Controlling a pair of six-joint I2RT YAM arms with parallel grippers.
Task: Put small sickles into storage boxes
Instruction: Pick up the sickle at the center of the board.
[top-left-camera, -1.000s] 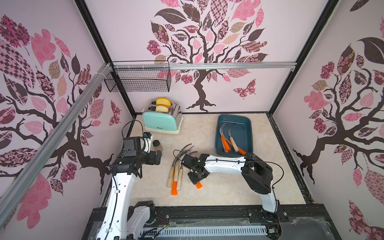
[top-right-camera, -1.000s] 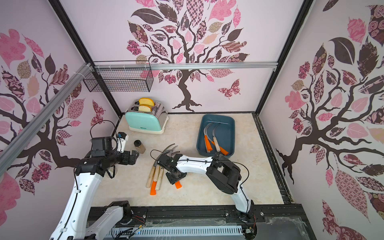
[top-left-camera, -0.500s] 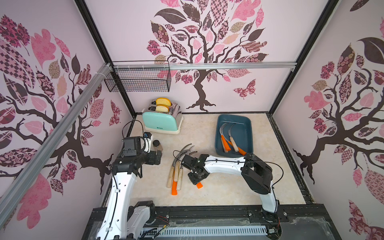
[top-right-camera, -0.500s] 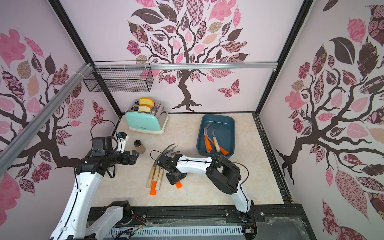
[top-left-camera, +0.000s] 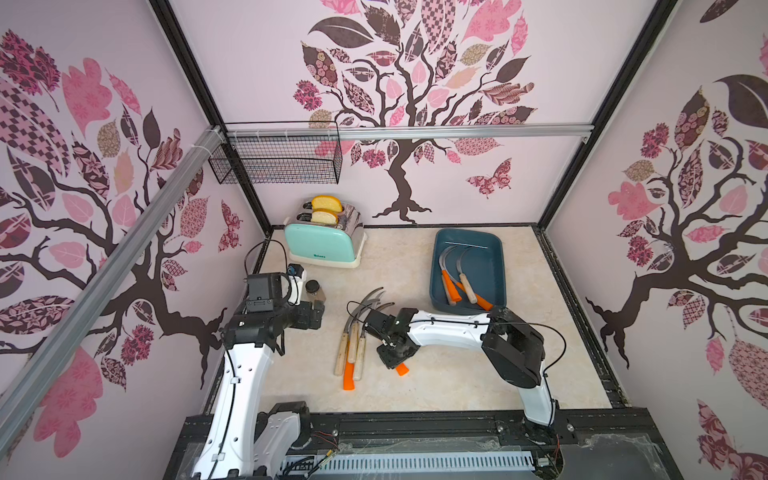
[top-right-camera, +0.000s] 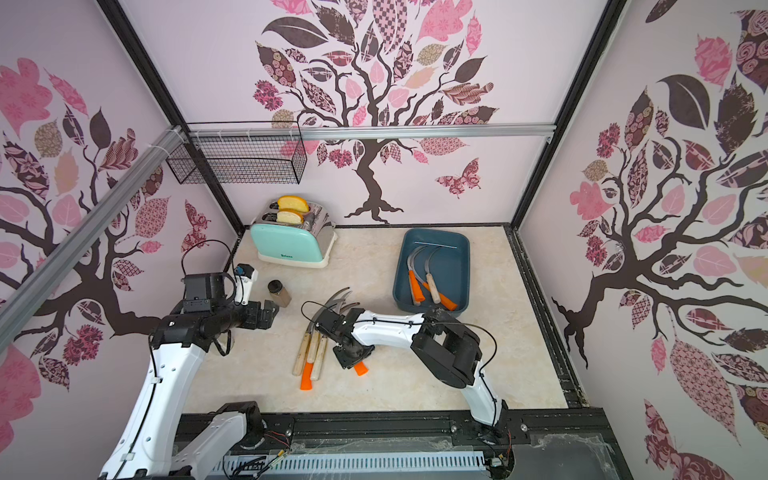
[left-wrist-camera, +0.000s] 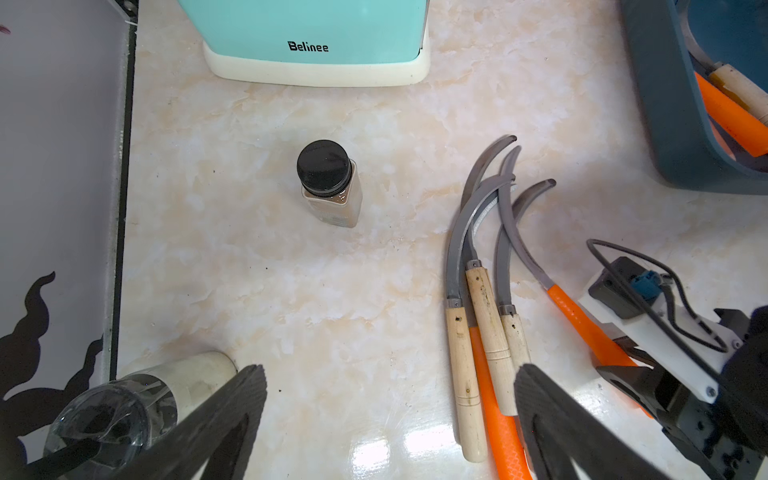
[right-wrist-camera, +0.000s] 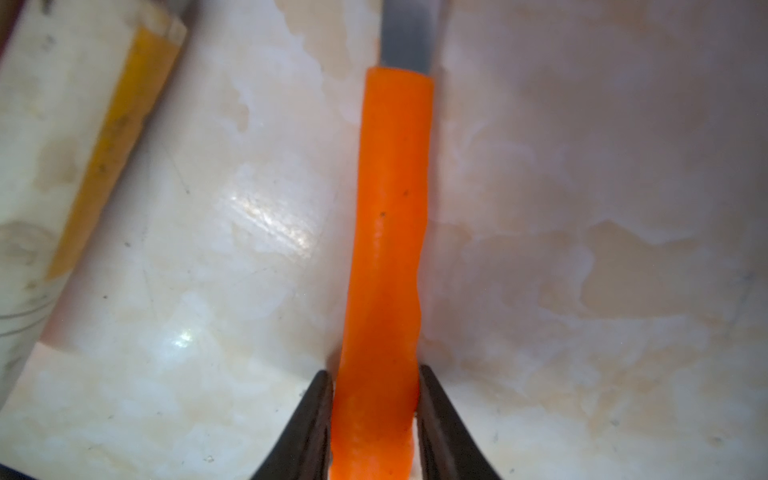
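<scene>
My right gripper (right-wrist-camera: 376, 374) is low over the table with both fingers pressed on the orange handle (right-wrist-camera: 390, 208) of a small sickle, which lies flat. In both top views only the handle's end (top-left-camera: 401, 369) (top-right-camera: 360, 368) shows past that gripper (top-left-camera: 392, 357). Beside it lies a pile of several small sickles (top-left-camera: 351, 349) (left-wrist-camera: 482, 311), with wooden and orange handles. The teal storage box (top-left-camera: 486, 266) (top-right-camera: 455, 266) at the back right holds four sickles (top-left-camera: 451, 282). My left gripper (left-wrist-camera: 388, 374) (top-left-camera: 318, 313) hovers open left of the pile, holding nothing.
A mint toaster (top-left-camera: 324, 245) with bread stands at the back left. A small black-capped jar (left-wrist-camera: 328, 183) (top-left-camera: 313, 289) stands in front of it. A black wire basket (top-left-camera: 276, 160) hangs on the back wall. A clear cup (left-wrist-camera: 104, 411) lies near my left fingers.
The right jaws have narrowed onto the orange handle and the gripper has shifted slightly sideways. The left arm has stayed where it was.
</scene>
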